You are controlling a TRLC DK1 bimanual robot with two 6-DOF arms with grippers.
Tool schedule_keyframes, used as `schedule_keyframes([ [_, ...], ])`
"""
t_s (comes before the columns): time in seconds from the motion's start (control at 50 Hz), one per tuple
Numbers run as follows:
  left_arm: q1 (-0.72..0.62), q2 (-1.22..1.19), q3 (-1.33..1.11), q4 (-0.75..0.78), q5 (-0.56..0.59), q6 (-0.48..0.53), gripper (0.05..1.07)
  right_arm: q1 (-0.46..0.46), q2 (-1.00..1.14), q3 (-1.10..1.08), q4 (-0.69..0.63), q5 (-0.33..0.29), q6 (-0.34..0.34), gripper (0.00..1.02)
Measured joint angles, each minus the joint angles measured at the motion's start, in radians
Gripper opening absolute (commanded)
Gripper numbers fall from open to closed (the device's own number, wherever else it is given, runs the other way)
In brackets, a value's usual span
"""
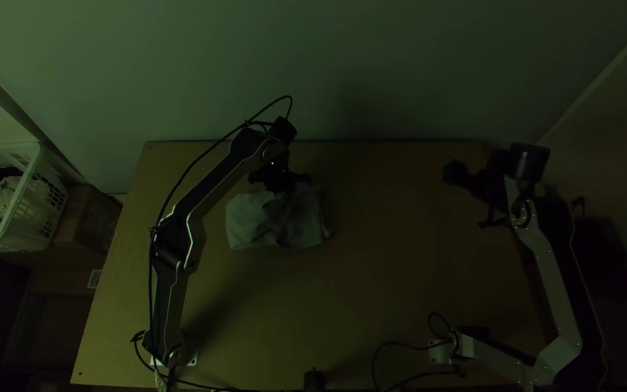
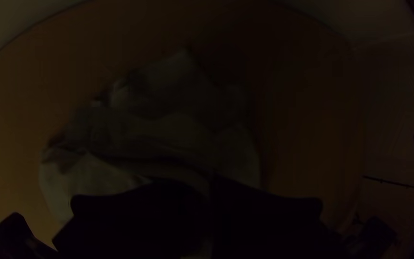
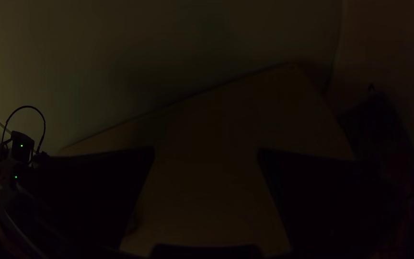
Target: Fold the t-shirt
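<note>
The pale t-shirt (image 1: 302, 225) lies bunched in a small heap on the table, left of the middle in the top view. My left gripper (image 1: 279, 183) is at the heap's far edge. In the left wrist view the t-shirt (image 2: 164, 129) spreads in creased layers before the left gripper (image 2: 212, 189), whose black fingers are close together with a fold of cloth between them. Which part of the shirt that is, I cannot tell. My right gripper (image 1: 472, 194) stands open over the table's far right, away from the cloth; the right wrist view has bare wood between the right gripper's (image 3: 206, 153) wide-apart fingers.
Bare wooden table (image 1: 386, 290) extends right of the shirt and in front of it. A pale wall (image 1: 400, 72) rises behind the far edge. Off the left side stand a white basket (image 1: 19, 218) with cloth in it and a cardboard box (image 1: 88, 218). Cables lie near both arm bases.
</note>
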Motion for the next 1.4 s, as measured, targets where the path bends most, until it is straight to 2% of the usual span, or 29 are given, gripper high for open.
schedule_keyframes([
  [0.02,-0.005,0.006,0.003,0.010,0.011,-0.009,1.07,0.005,-0.004,-0.008,0.004,0.000,0.000,0.98],
  [0.04,-0.012,0.012,0.005,0.023,0.029,-0.017,1.03,0.011,-0.009,-0.019,0.008,0.000,0.003,0.98],
  [0.16,-0.028,0.027,0.006,0.106,0.156,-0.080,1.03,0.045,-0.027,-0.067,0.036,0.000,0.007,0.98],
  [0.32,-0.031,0.027,0.023,0.148,0.239,-0.113,1.03,0.064,-0.034,-0.101,0.045,0.000,0.007,0.98],
  [0.56,0.010,-0.024,0.002,0.145,0.237,-0.065,1.03,0.064,-0.049,-0.105,0.085,0.000,0.007,0.98],
  [0.76,0.109,-0.174,-0.050,0.145,0.132,0.032,1.03,0.064,-0.078,-0.105,0.182,0.000,-0.016,0.98],
  [1.18,0.370,-0.494,-0.218,0.202,0.121,0.156,1.03,0.035,-0.176,-0.087,0.331,0.009,-0.187,0.98],
  [1.4,0.483,-0.788,-0.551,0.439,0.117,0.222,1.03,0.035,-0.270,-0.111,0.418,0.038,-0.282,0.98],
])
